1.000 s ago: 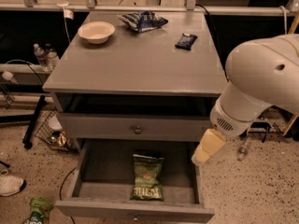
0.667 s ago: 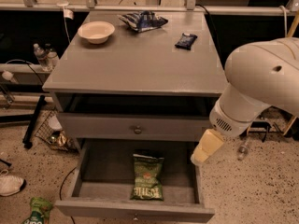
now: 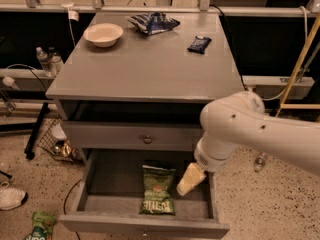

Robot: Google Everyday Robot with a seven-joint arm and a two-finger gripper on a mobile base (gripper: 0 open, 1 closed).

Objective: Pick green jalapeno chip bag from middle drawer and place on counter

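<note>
The green jalapeno chip bag [image 3: 158,190] lies flat on the floor of the open middle drawer [image 3: 107,184], lettering towards the front. My gripper [image 3: 190,180] hangs from the white arm [image 3: 240,129] inside the drawer's right half, just to the right of the bag and close to its upper edge. It looks apart from the bag. The counter [image 3: 145,66] is the grey top above the drawers.
On the counter stand a white bowl [image 3: 103,34], a blue-and-white snack bag [image 3: 153,22] and a small dark packet [image 3: 199,44]. A shut drawer panel with a knob [image 3: 147,139] sits above the open one. A brighter green pouch [image 3: 39,226] and a shoe [image 3: 11,196] lie on the floor at left.
My arm has swung left and down. The gripper has moved from outside the drawer's right wall to inside the drawer beside the bag. The bag has not moved.
</note>
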